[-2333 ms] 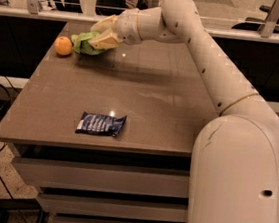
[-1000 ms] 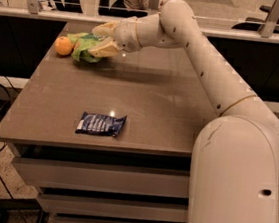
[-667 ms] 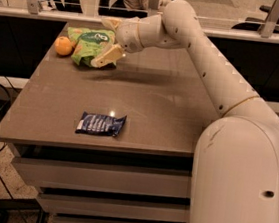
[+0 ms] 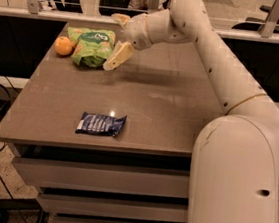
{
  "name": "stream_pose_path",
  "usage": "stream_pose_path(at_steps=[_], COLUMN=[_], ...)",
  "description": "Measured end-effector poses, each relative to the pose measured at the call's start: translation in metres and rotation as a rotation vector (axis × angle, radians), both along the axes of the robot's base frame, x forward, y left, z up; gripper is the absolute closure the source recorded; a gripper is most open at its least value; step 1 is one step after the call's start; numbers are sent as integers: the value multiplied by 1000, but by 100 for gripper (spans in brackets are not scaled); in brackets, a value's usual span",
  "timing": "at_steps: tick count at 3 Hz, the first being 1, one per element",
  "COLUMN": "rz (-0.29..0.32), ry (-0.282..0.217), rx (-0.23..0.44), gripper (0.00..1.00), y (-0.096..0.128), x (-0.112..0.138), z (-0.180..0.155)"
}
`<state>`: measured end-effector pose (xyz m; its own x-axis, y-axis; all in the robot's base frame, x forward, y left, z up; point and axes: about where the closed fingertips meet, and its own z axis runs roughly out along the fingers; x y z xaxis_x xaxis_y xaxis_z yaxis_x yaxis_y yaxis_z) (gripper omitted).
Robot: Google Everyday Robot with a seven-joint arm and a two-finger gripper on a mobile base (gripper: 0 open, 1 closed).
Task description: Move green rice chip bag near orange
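A moment ago my gripper (image 4: 113,40) clamped the crinkly light-green rice chip bag (image 4: 91,45). Now its fingers (image 4: 116,56) stand apart, empty, at the bag's right edge in the upper left of the frame. The bag lies on the brown bench (image 4: 170,102) just beside the small round orange (image 4: 64,46), so I judge the move done. Both sit by the bench's far-left corner. Bare room lies to the right, and the dark blue packet (image 4: 101,123) is well apart, lower in the frame.

Stretches from the near right to the far left, white arm (image 4: 220,67) bent at the elbow, gripper (image 4: 119,37) hanging in the air, 2 fingers (image 4: 117,55) spread wide.
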<state>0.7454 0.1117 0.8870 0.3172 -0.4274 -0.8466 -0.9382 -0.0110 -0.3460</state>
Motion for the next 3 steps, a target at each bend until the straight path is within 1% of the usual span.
stream_pose_path(at_steps=[1, 2, 3], rz=[-18, -62, -62], ry=[28, 52, 52], rx=[-118, -213, -212], gripper=[0, 0, 0], y=[-53, -112, -111], x=[4, -2, -1], z=[6, 11, 11])
